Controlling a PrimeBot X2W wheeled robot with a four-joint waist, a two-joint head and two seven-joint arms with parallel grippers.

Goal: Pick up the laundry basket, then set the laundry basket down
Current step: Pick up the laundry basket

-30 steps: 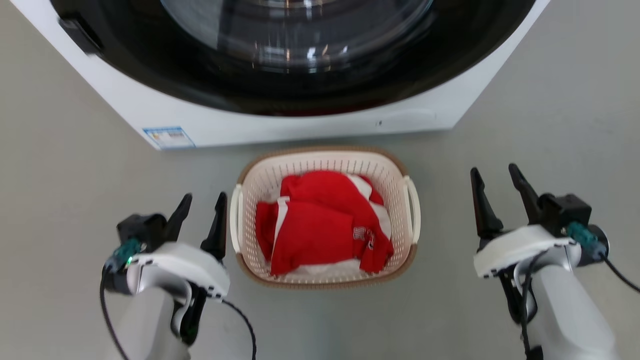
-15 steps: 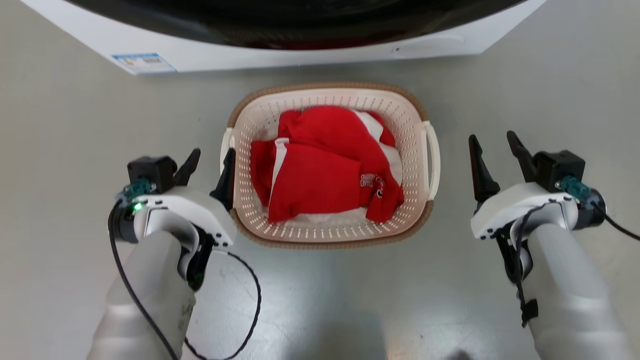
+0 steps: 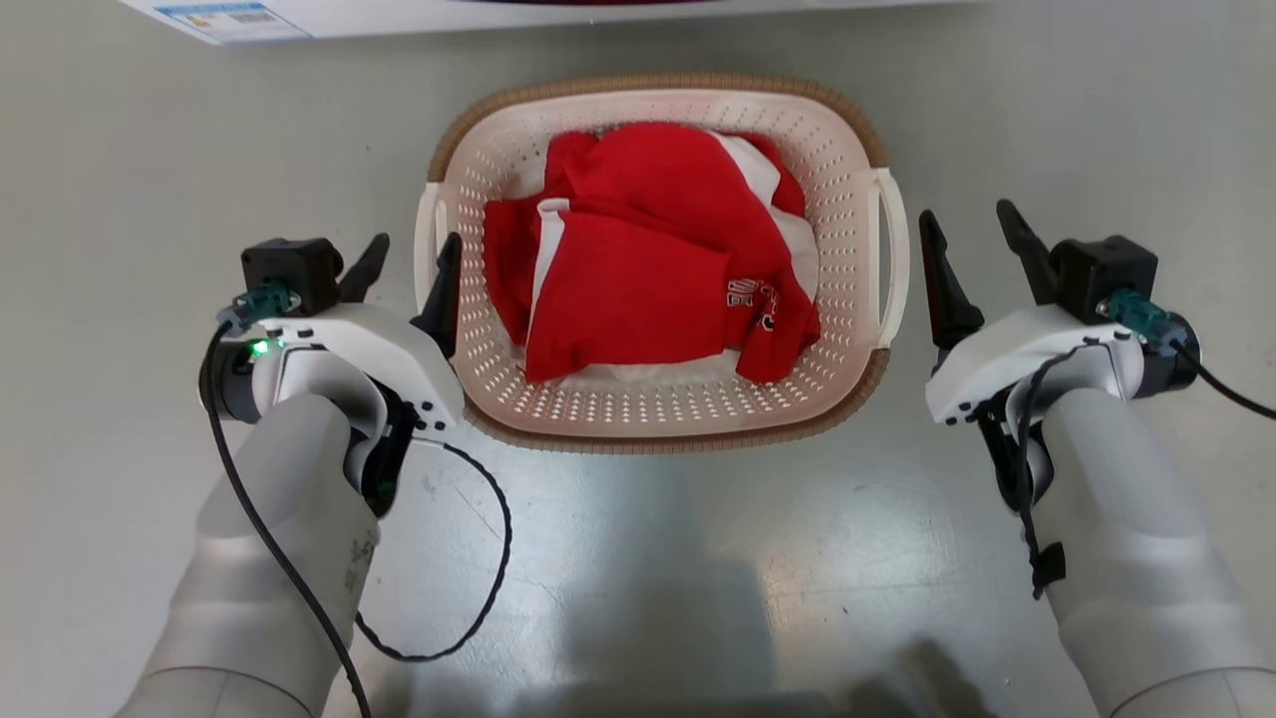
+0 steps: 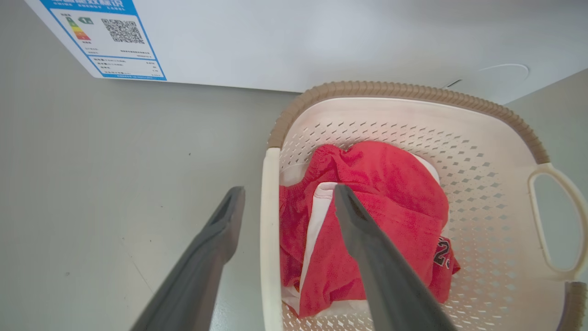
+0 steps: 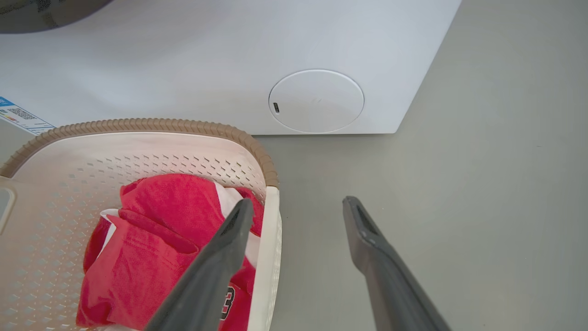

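Red clothes [image 3: 648,289] in laundry basket [image 3: 648,404], washing machine [image 5: 183,69] beyond

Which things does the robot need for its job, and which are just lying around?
For the job:
- basket
- left gripper, open beside the basket
- right gripper, open on the basket's other side

Just there:
- red clothes, lying in the basket
- washer
- label on the washer
- floor

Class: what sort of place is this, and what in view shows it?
Probably a laundry area: a white washing machine with an energy label stands on a grey floor, and a laundry basket of red clothes sits before it.
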